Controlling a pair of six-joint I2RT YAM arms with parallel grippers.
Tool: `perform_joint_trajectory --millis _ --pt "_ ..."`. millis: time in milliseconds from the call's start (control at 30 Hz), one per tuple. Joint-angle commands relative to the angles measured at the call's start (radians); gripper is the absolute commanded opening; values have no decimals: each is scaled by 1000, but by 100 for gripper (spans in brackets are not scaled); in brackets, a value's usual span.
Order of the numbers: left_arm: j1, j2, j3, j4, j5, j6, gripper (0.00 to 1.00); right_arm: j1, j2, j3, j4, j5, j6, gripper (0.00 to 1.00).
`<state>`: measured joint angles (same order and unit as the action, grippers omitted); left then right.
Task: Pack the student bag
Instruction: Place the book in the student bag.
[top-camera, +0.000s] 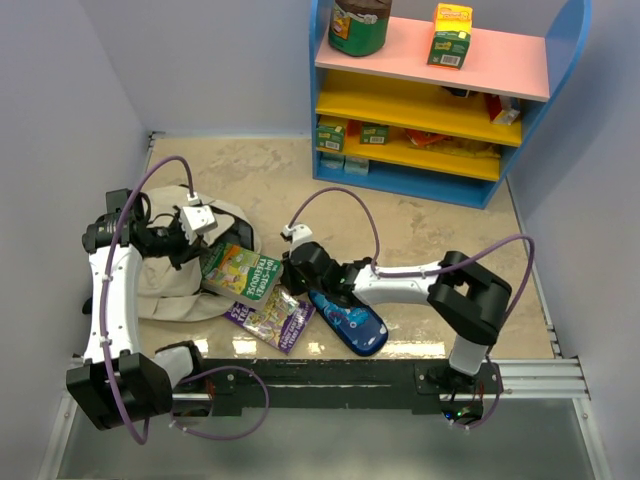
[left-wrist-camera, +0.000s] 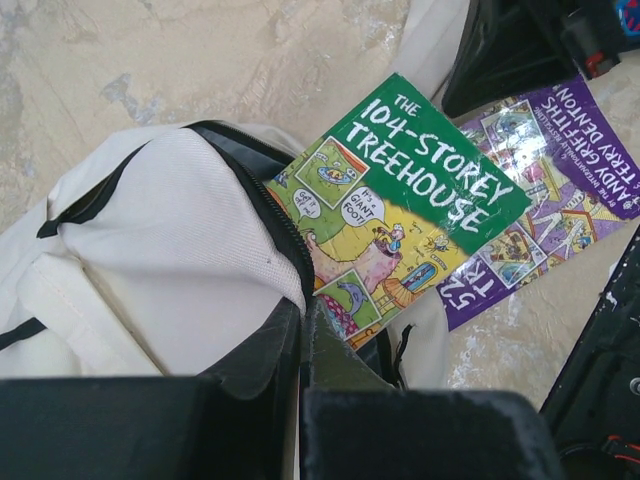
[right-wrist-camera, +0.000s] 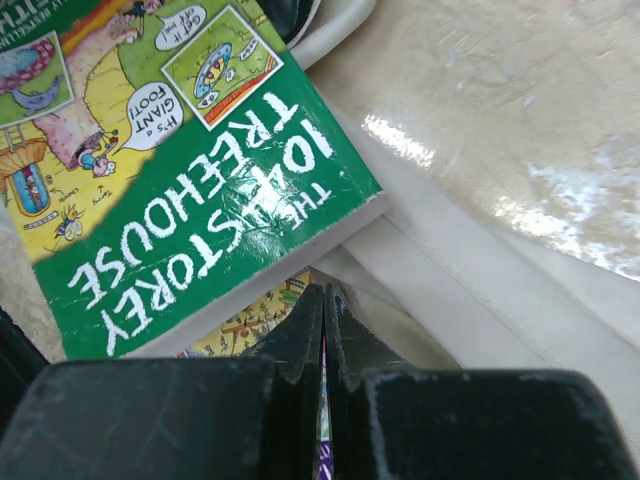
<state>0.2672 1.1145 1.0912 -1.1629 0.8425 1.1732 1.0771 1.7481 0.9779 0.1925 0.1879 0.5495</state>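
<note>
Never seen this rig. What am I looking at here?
The left arm and right arm are bolted at the table's near edge, each ending in a two-finger gripper. The wide picture looks down from above and behind; the other two come from wrist cameras. On the table: a beige student bag, a green book partly in its mouth, a purple book, a blue pencil case, a shelf at the back. The left gripper is shut, apparently pinching the bag's rim. The right gripper is shut beside the green book; whether it holds anything is unclear.

Pale lilac walls, marbled beige tabletop, colourful shelf unit
</note>
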Motion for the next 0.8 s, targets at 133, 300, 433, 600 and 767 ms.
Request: perform_joint_trajectory --millis 133,300,433,600,767 --pt "-9 -28 -2 -41 99 45 0 4 128 243 96 -68 32 0" --pt "-8 -21 -7 -24 106 26 0 15 258 387 98 -77 33 0" --pt "-8 -21 -4 -20 104 26 0 23 330 479 82 -111 49 0" --pt "-10 -15 -1 -15 95 31 0 18 292 400 102 -122 52 8" --pt "-8 1 7 -26 99 36 0 12 237 349 48 -104 6 2"
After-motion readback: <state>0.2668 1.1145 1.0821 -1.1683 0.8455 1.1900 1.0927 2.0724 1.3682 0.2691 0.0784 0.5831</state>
